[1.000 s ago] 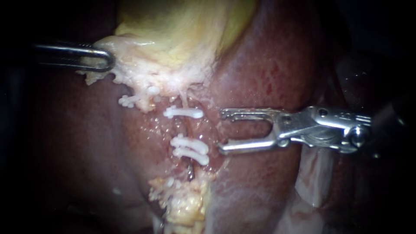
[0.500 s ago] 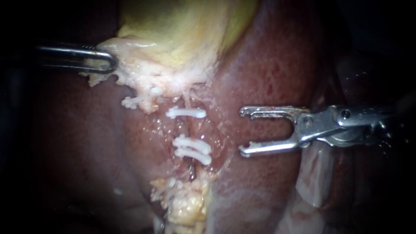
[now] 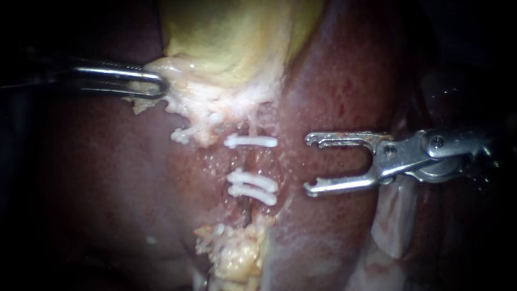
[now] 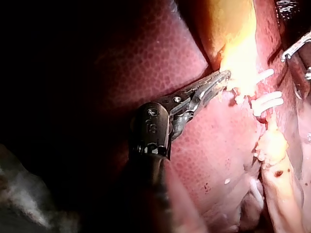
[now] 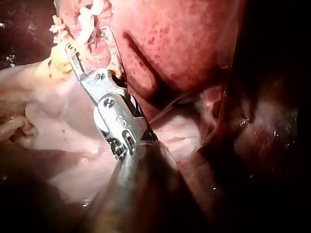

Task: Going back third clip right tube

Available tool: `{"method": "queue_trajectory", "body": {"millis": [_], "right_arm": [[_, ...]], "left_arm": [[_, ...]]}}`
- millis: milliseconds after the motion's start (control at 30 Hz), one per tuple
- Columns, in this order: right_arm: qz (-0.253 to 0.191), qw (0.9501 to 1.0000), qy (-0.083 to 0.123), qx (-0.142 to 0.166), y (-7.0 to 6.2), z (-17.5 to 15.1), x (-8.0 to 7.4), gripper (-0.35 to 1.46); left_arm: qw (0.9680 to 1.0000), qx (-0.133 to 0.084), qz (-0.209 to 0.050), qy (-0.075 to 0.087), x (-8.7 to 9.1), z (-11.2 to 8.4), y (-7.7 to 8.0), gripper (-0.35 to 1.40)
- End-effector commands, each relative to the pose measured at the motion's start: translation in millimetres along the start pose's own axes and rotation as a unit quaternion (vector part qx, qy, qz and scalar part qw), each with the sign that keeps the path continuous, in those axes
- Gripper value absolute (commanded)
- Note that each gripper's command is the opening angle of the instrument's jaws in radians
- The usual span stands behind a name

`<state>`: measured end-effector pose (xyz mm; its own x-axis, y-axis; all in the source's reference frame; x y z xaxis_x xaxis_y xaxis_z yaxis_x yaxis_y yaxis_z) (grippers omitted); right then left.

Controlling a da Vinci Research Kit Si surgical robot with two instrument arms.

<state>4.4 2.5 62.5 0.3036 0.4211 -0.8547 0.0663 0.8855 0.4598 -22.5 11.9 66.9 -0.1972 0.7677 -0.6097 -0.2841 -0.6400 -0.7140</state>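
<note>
Endoscope: right instrument [image 3: 308, 164] gapes near clips [image 3: 253, 180] | left wrist: left instrument [image 4: 221, 80] grips gallbladder [image 4: 233, 43]

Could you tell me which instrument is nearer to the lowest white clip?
Right. The right instrument, jaws open, sits beside the lowest clip, not touching; the left instrument grips the gallbladder farther away.
</note>
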Motion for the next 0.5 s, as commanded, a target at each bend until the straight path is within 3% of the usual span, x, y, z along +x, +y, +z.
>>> {"method": "queue_trajectory", "body": {"millis": [33, 500], "right_arm": [[0.0, 1.0, 0.0, 0.0, 0.0, 0.0, 0.0, 0.5], [0.0, 1.0, 0.0, 0.0, -0.2, 0.1, 0.1, 0.5]], "left_arm": [[1.0, 0.001, 0.0, 0.0, -0.3, 0.3, 0.0, -0.35], [1.0, -0.001, 0.002, -0.004, -0.7, 0.5, -0.1, -0.35]]}}
